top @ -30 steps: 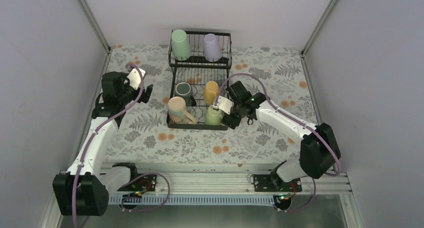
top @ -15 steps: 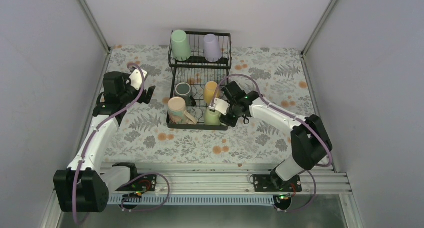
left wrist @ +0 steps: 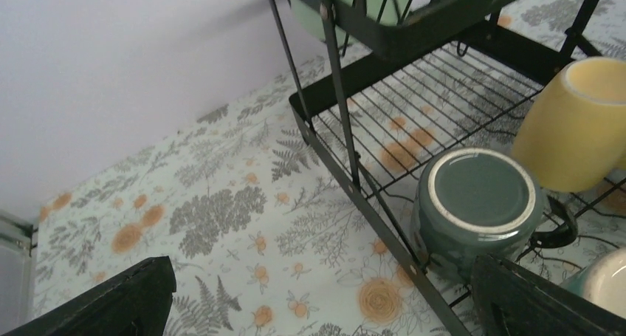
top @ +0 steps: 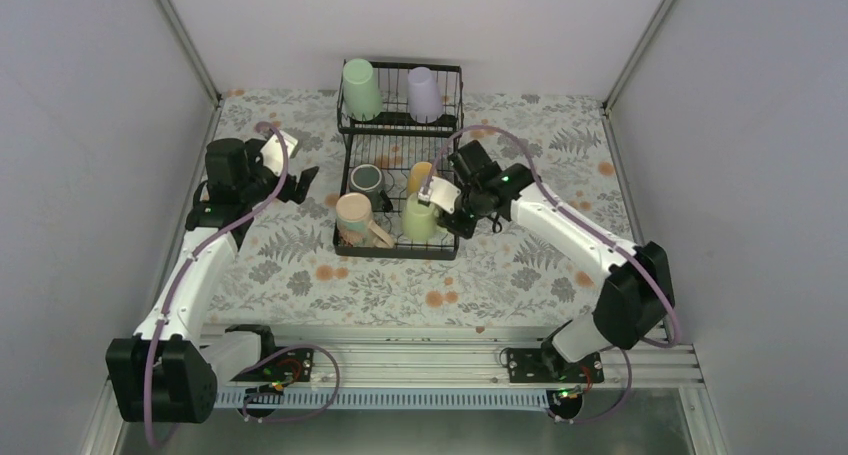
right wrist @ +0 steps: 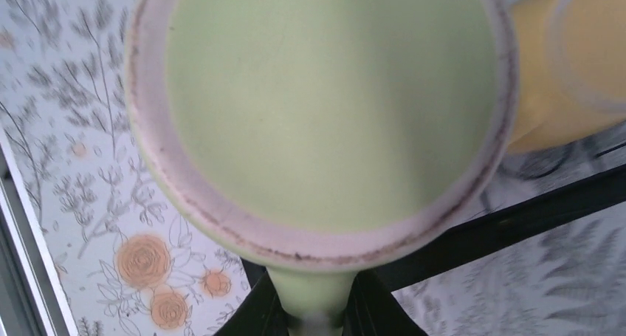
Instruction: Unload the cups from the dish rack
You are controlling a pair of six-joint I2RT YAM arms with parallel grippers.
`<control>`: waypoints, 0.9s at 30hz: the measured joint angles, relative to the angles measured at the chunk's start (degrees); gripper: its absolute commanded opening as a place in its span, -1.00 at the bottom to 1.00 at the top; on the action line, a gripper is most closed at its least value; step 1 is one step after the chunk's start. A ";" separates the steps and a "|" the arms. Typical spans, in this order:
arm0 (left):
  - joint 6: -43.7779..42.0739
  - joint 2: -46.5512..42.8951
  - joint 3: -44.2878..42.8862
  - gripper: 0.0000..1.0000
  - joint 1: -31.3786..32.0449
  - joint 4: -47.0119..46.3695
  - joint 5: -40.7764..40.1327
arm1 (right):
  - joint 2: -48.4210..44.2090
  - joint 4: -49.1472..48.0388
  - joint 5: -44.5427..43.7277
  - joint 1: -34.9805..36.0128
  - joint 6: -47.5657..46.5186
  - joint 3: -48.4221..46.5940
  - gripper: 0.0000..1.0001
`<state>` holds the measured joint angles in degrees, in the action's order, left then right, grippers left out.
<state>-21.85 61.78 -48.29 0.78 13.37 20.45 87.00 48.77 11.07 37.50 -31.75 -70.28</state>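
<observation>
The black wire dish rack [top: 345, 165] stands at the table's middle back. On its upper shelf are a mint cup [top: 360, 88] and a lavender cup [top: 423, 93]. The lower tray holds an upturned dark grey-green mug [top: 367, 182] [left wrist: 476, 203], a yellow mug [top: 421, 178] [left wrist: 579, 125] [right wrist: 568, 63] and a beige mug [top: 353, 218]. My right gripper [top: 443, 213] [right wrist: 316, 317] is shut on the handle of the light green mug [top: 420, 218] [right wrist: 325, 107], bottom towards the camera, over the rack's front right corner. My left gripper [top: 300, 182] [left wrist: 325, 314] is open at the rack's left edge, empty.
The floral tablecloth [top: 300, 265] covers the table. Grey walls close in on three sides. The rack's front bar [right wrist: 517, 218] runs just under the held mug. A rack upright [left wrist: 339, 92] stands straight ahead of the left gripper.
The right gripper has shut on the light green mug's handle and lifted it slightly up and left. The left gripper has edged towards the rack.
</observation>
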 measured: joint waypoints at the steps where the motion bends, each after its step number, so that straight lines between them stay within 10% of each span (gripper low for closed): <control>1: -0.02 0.04 -0.37 1.00 0.15 -0.07 0.09 | -0.63 0.39 0.39 -0.02 -0.09 -1.31 -0.92; 27: 4.20 -5.22 12.72 0.95 2.27 -36.04 24.76 | 19.52 18.69 38.80 -7.89 0.22 -54.42 -0.94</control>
<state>-17.65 56.55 -35.57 3.05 -22.68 45.21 106.52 67.46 49.87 29.61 -31.53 -124.70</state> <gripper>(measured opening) 0.998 0.135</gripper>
